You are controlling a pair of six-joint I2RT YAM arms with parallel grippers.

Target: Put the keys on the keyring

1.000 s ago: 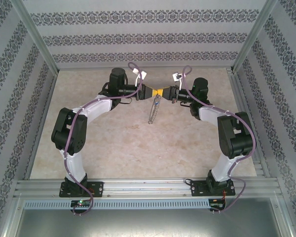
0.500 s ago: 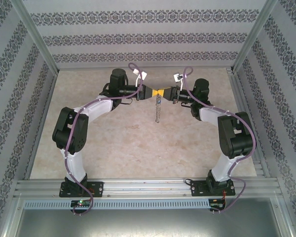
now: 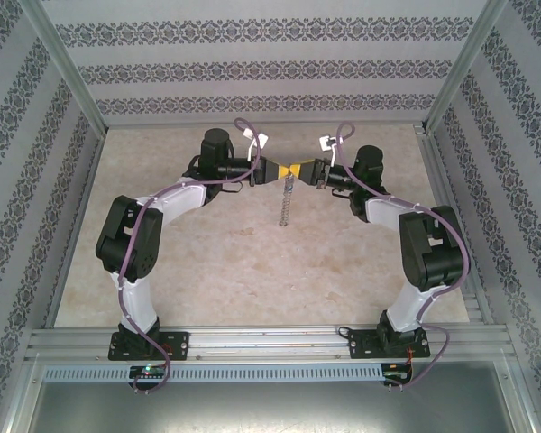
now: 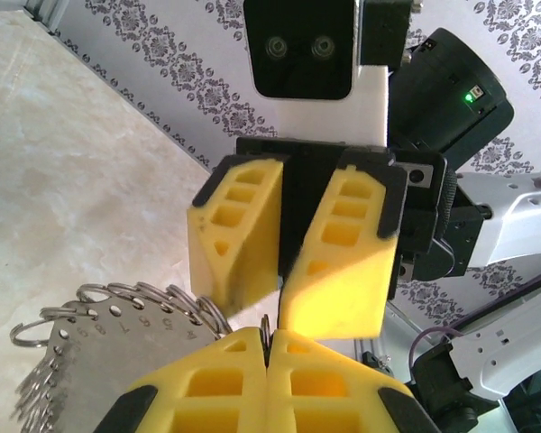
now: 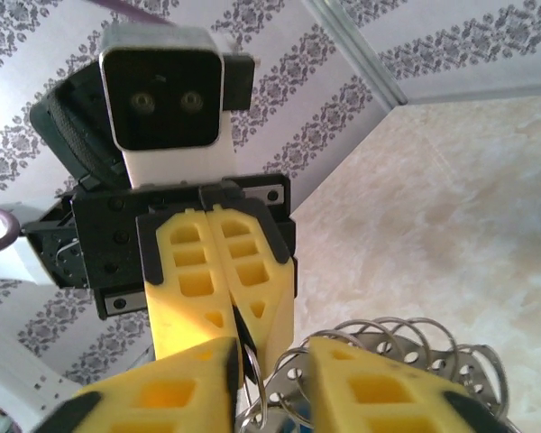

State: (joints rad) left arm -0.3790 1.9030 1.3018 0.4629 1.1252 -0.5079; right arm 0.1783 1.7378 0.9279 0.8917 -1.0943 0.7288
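Note:
The keyring (image 3: 286, 203) hangs limp in mid-air below the point where my two grippers meet. Close up it is a numbered metal plate (image 4: 99, 352) carrying several wire rings (image 5: 388, 338). My left gripper (image 3: 287, 170) (image 4: 270, 347) is shut, pinching one thin ring between its yellow fingertips. My right gripper (image 3: 299, 169) (image 5: 269, 361) faces it tip to tip and is open, its fingers apart on either side of that ring. A sliver of blue (image 5: 289, 425) shows low between the right fingers. I cannot tell whether it is the keys.
The beige marble-patterned table (image 3: 252, 262) lies well below the hanging keyring. Patterned walls (image 3: 252, 68) and metal frame posts close in the back and both sides. Both arms arch inward from their bases at the near rail (image 3: 270, 343).
My right gripper's jaws have opened off the ring, while the left has closed on it. The hanging keyring swung slightly right and now hangs straighter.

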